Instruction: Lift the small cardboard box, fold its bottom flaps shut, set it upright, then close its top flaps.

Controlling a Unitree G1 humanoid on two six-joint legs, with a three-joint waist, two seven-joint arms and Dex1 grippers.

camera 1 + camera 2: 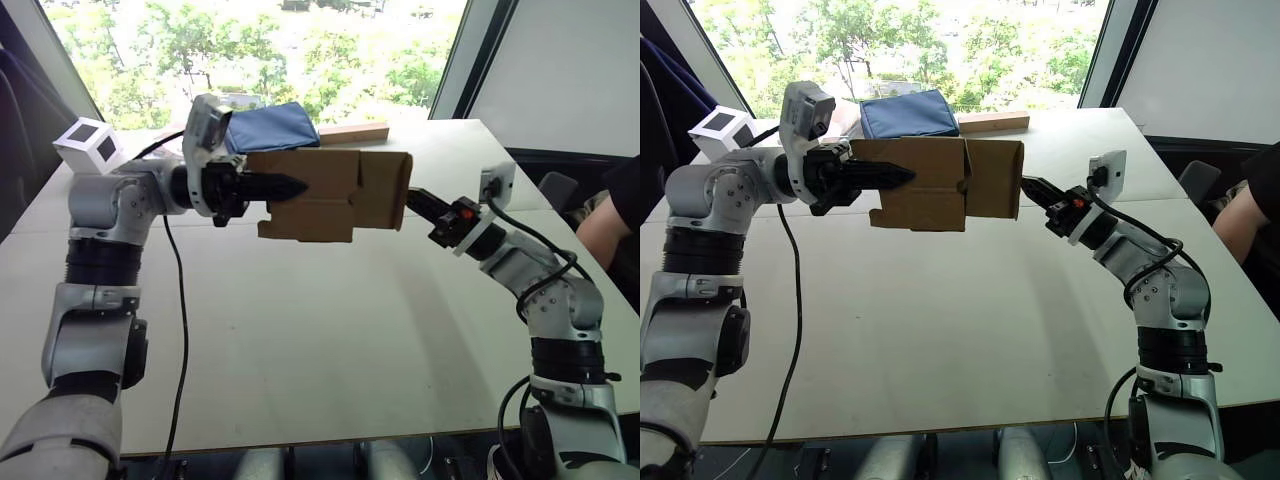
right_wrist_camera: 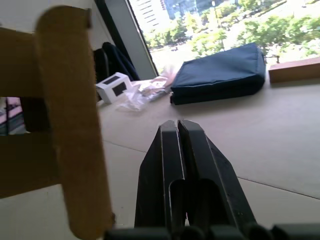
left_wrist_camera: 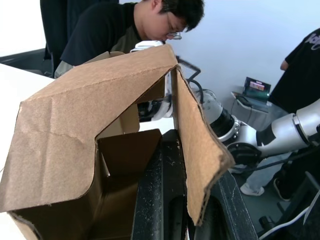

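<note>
A: Where is the box (image 1: 325,195)?

B: In the air above the bench (image 1: 330,340), lying on its side, held by the left end effector (image 1: 285,186). The two black fingers are clamped together on the box's near wall, one inside and one outside (the left wrist view shows the cardboard edge pinched between them).

A: And the right end effector (image 1: 1032,187)?

B: Its fingers are pressed together with nothing between them. The tip sits just beside the box's far end, at the edge of the flaps (image 1: 1018,180) there; I cannot tell whether it touches.

A: How do the flaps stand?

B: At the end nearest the left end effector, the flaps (image 3: 200,145) are open and splayed outward, with one bent over the finger. At the end by the right end effector, one flap (image 2: 70,125) stands edge-on, just beside the closed fingers.

A: Room to move?

B: Under both end effectors the bench is bare. Beyond the box lie a blue pouch (image 1: 907,114) and a wooden block (image 1: 992,122), well apart from the right fingers. A white cube (image 1: 90,145) sits behind the left arm. A person's arm (image 1: 605,225) shows past the bench edge, outside the right arm.
</note>
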